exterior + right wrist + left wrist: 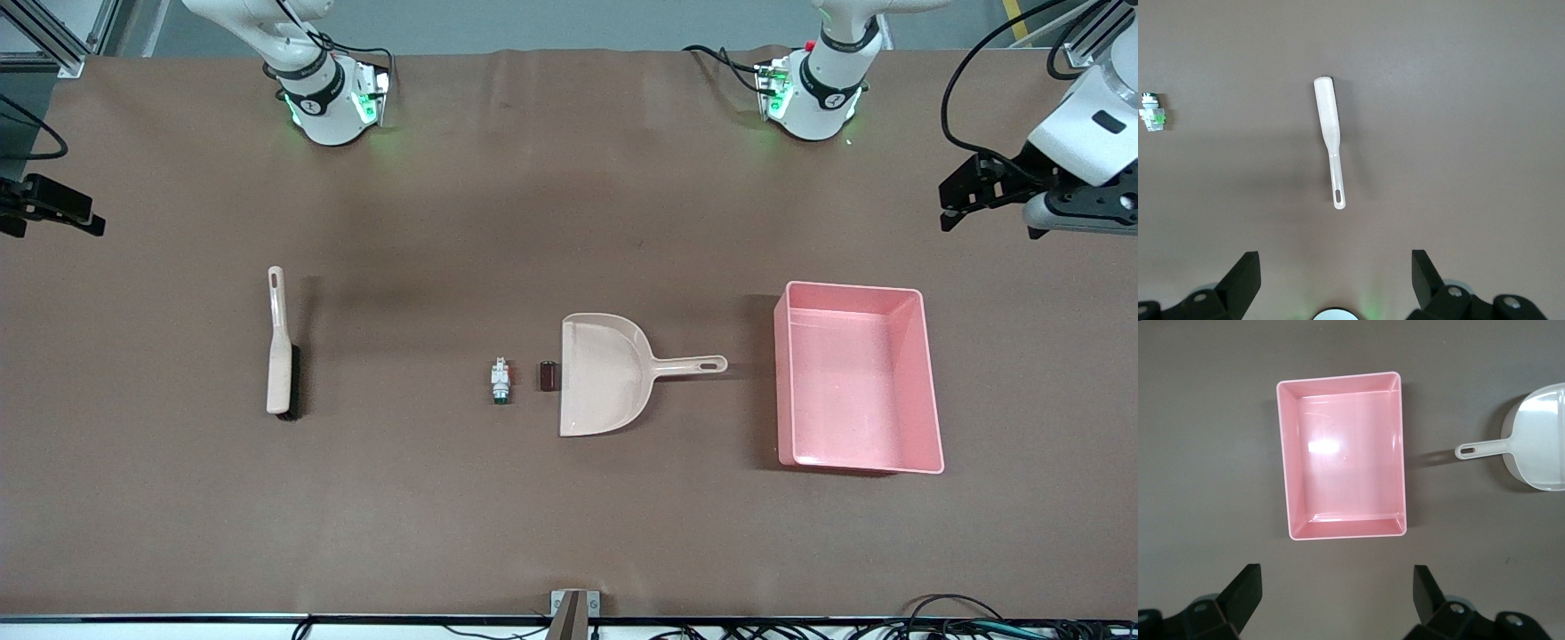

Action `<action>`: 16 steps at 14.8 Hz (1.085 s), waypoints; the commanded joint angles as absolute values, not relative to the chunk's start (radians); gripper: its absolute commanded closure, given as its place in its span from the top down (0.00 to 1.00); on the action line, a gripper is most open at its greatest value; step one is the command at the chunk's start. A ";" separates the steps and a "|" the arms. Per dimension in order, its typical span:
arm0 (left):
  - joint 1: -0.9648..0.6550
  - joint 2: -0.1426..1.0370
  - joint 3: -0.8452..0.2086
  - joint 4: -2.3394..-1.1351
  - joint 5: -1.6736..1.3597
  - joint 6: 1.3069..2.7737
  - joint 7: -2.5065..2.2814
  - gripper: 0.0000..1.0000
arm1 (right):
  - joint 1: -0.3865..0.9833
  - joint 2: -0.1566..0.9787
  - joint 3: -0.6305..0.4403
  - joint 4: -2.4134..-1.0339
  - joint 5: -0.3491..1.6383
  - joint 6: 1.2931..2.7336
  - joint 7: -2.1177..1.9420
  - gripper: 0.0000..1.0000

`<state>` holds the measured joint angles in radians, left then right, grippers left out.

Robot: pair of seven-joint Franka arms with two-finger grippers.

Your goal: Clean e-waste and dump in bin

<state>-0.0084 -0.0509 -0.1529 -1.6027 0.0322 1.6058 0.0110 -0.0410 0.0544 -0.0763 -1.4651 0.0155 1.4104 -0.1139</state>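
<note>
Your left end effector hangs wide at the frame's right edge, above the bin. Your right end effector (also wide, holding nothing) waits at the frame's left edge; e-waste lies mid-frame.

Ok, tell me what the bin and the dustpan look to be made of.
Bin: likely moulded pink plastic, glossy; light glares off its floor in the left wrist view. Dustpan: probably beige plastic, smooth, duller sheen, handle and pan apparently one piece.

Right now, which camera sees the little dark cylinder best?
The front view is the only one that shows it: the dark cylinder lies between the white component and the dustpan mouth. The left wrist view shows only the pink bin and the dustpan; the right wrist view shows the brush and the white component, no cylinder.
</note>
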 commanded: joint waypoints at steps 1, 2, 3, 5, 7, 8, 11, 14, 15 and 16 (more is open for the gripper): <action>-0.018 -0.019 -0.222 -1.605 0.026 1.598 0.017 1.00 | -0.054 0.032 -0.069 -1.491 0.029 1.445 -0.127 1.00; -0.018 0.004 -0.260 -1.603 0.032 1.604 0.015 1.00 | -0.057 0.035 -0.069 -1.493 0.029 1.456 -0.127 1.00; -0.018 0.024 -0.297 -1.605 0.034 1.611 0.015 1.00 | -0.058 0.035 -0.068 -1.500 0.029 1.477 -0.127 1.00; -0.020 0.073 -0.360 -1.601 0.041 1.646 0.018 1.00 | -0.061 0.031 -0.067 -1.523 0.031 1.489 -0.127 1.00; -0.021 0.127 -0.409 -1.600 0.046 1.689 0.017 1.00 | -0.064 -0.020 -0.071 -1.627 0.035 1.541 -0.127 1.00; -0.023 0.141 -0.429 -1.598 0.048 1.700 0.015 1.00 | -0.066 -0.046 -0.071 -1.697 0.034 1.596 -0.127 1.00; -0.086 0.211 -0.454 -1.598 0.133 1.755 0.018 1.00 | -0.072 -0.061 -0.069 -1.828 0.034 1.675 -0.130 1.00; -0.173 0.320 -0.453 -1.553 0.268 1.755 0.044 0.99 | -0.074 -0.064 -0.069 -1.899 0.034 1.715 -0.132 1.00; -0.182 0.365 -0.453 -1.524 0.282 1.755 0.078 0.97 | -0.080 -0.064 -0.069 -1.923 0.034 1.738 -0.132 1.00; -0.189 0.408 -0.453 -1.490 0.282 1.756 0.121 0.97 | -0.081 -0.063 -0.071 -1.949 0.032 1.773 -0.132 1.00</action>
